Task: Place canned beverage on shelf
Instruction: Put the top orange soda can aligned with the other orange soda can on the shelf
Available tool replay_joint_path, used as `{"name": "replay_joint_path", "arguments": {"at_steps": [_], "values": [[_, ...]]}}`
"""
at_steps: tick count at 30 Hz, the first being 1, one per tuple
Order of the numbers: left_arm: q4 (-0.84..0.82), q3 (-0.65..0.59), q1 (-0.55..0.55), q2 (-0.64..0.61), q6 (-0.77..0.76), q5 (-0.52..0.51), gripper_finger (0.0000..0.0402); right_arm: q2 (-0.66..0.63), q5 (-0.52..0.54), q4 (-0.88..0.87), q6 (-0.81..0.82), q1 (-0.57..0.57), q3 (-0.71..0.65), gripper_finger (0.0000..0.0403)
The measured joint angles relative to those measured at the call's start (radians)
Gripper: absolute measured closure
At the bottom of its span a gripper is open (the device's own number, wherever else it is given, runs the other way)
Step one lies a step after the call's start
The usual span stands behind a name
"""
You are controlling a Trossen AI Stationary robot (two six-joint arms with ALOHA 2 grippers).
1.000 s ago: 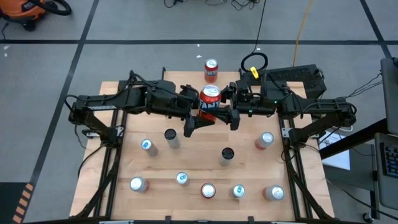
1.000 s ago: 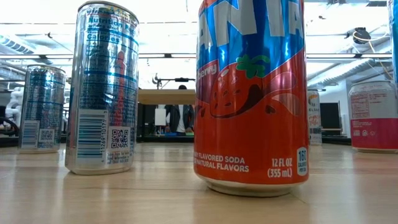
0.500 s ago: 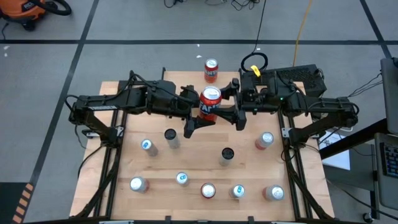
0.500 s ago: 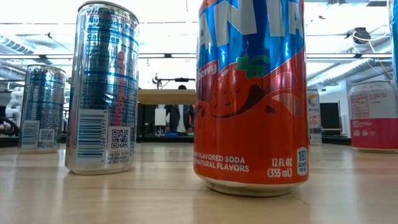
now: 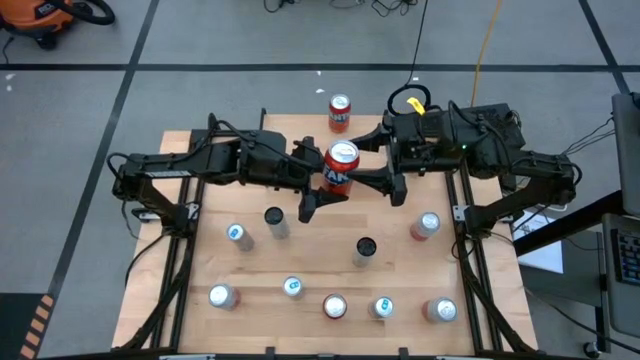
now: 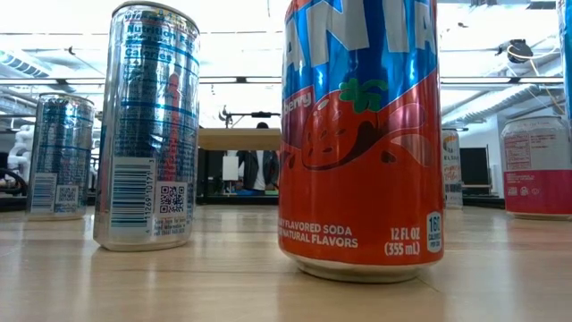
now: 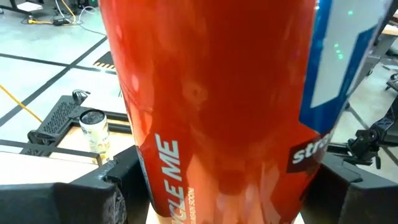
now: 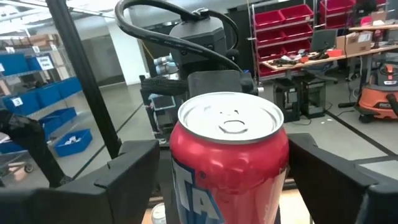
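Right claw (image 5: 392, 170) has backed off to the right from the red soda can (image 5: 340, 167) since a second ago; its fingers stand spread wide and clear of the can, one toward the far counter edge, one nearer. Left claw (image 5: 318, 184) unchanged, clamped on the red soda can, fingers on both sides. Can upright, top facing up, at the middle of the far half of the counter (image 5: 320, 250).

Left wrist view: the can's red side fills the frame, dark fingers (image 7: 93, 193) at both lower corners against it. Right wrist view: same can (image 8: 229, 155) seen from the other side, silver lid up, right claw's fingers (image 8: 130, 174) well apart on either side, not touching.

Shelf (image 6: 239, 139) shows in the low view as a light wood board far back between the near cans; nothing visible on top of it there. Can't tell from the high view whether the held can is over the shelf board or resting on it.

Second red can (image 5: 340, 112) stands just inside the far counter edge. Other cans scattered over the near half: slim silver ones, two dark-topped, a pink one (image 5: 425, 226) at right. Low view close up: orange-and-blue soda can (image 6: 362, 134) and slim silver can (image 6: 147, 125) on the counter.
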Motion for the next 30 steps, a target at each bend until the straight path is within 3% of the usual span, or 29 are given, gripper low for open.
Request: {"name": "replay_joint_path", "arguments": {"at_steps": [21, 30], "values": [[0.009, 0.0, 0.0, 0.01, 0.006, -0.022, 0.0113, 0.025, -0.029, -0.001, -0.038, -0.019, -0.001, 0.0077], [0.008, 0.0, 0.001, 0.01, 0.012, -0.022, 0.0113, 0.037, -0.031, 0.006, -0.043, -0.026, -0.002, 0.011]]}}
